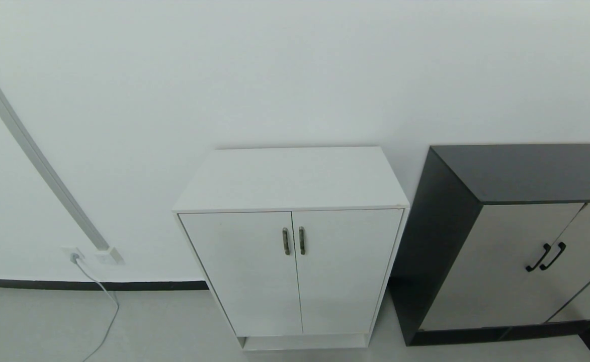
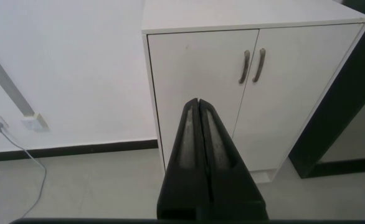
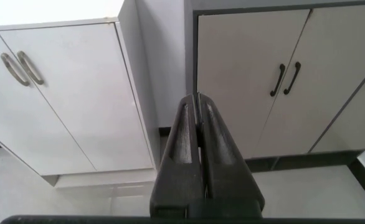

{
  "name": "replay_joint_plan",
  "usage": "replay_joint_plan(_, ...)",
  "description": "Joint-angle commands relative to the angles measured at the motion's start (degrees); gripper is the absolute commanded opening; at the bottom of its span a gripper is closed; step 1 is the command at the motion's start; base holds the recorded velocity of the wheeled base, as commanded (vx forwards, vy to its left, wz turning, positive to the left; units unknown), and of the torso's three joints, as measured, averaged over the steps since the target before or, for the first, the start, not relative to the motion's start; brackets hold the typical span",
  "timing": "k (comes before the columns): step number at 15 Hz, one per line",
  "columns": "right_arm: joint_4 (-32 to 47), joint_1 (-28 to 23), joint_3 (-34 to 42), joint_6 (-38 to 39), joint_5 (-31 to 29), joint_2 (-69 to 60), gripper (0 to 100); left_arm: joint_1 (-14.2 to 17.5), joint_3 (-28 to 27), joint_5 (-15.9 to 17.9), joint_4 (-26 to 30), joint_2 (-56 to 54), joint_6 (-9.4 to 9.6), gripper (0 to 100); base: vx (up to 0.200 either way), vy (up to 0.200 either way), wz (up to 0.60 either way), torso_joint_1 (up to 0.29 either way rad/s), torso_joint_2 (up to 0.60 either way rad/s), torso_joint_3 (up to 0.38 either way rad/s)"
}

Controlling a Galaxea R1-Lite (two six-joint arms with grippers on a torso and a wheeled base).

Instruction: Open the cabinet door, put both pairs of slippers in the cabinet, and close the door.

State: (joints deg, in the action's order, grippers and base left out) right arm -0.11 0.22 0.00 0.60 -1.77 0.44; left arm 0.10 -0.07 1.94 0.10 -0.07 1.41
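Pressing shut on nothing, the left gripper [image 2: 199, 102] and right gripper [image 3: 198, 98] hang short of the white cabinet [image 1: 295, 271]. It stands upright against the wall, doors closed, with its handles [image 1: 286, 241] vertical at the centre seam. A black-framed cabinet [image 1: 521, 171] stands just beside its right edge, and floor [image 1: 174, 327] spreads to its left.

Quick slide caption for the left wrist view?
Shut left gripper faces the closed white two-door cabinet with paired metal handles.
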Motion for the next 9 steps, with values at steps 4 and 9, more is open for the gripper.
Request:
replay_joint_plan(4,-0.1,0.0,0.0,0.0,0.1,-0.4,0,0.0,0.0,0.0,0.0,0.1,-0.01,0,0.000,0.000,0.00,0.000,0.00,0.000)
replay_joint_plan(9,0.0,-0.1,0.0,-0.2,0.1,-0.4,0,0.0,0.0,0.0,0.0,0.1,-0.01,0,0.000,0.000,0.00,0.000,0.00,0.000)
